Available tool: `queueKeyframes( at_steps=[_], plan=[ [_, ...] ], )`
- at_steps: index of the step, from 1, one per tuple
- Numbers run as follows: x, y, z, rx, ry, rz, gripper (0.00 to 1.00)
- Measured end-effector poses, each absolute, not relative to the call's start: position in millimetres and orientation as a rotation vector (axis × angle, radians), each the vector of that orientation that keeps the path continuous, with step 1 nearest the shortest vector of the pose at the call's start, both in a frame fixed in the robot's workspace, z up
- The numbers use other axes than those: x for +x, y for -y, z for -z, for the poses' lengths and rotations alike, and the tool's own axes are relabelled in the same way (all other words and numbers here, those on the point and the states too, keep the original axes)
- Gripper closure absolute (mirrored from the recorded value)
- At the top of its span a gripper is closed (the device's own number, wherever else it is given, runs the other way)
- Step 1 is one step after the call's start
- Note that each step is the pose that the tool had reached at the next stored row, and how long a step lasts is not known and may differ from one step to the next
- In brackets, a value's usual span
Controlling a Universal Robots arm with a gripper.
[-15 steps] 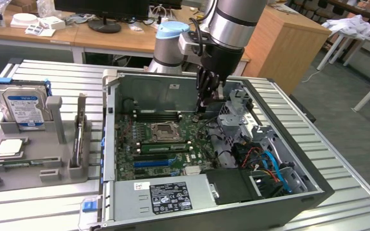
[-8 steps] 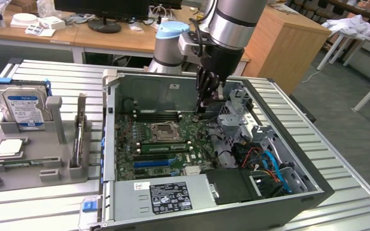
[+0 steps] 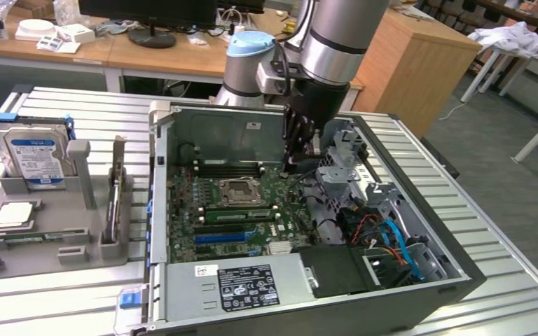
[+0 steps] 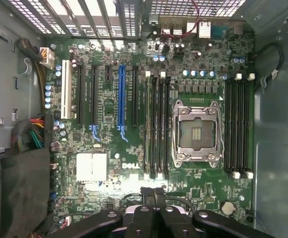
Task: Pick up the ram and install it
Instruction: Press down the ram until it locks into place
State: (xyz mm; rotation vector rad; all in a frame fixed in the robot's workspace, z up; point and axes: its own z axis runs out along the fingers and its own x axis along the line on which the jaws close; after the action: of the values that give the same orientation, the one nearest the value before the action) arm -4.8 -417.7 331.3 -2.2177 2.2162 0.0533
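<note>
Nearest in the exterior view is the power supply [image 3: 241,283] with its labelled top, filling the front corner of the open computer case [image 3: 437,280], which lies on its side on a slatted metal desk [image 3: 54,301]. Behind it the motherboard [image 3: 204,196] is exposed, and the ram [image 3: 238,213] is seated in a slot just beside the empty processor socket [image 3: 239,189]. The arm [image 3: 335,42] reaches down into the case, its pincer [image 3: 293,166] shut and holding nothing, hanging over the board's far edge near the socket. Toward the exterior view's left a grey holder [image 3: 45,241] carries a hard drive [image 3: 33,154] standing upright and a silver processor chip [image 3: 15,213] (lying flat). In the wrist view the pincer [image 4: 152,192] has its black fingers pressed together with nothing between them, above the motherboard [image 4: 208,198]. The ram [image 4: 148,124] shows edge-on as a pale strip in the bank of slots between the processor socket [image 4: 196,131] and the blue expansion slot [image 4: 121,96], well apart from the fingertips.
</note>
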Motion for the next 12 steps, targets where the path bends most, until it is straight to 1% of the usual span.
queueKeyframes(
  at_steps=[12],
  plan=[
    [-4.8, 417.7, -320.8, -2.218, -2.216, -0.053, 0.89]
  ],
)
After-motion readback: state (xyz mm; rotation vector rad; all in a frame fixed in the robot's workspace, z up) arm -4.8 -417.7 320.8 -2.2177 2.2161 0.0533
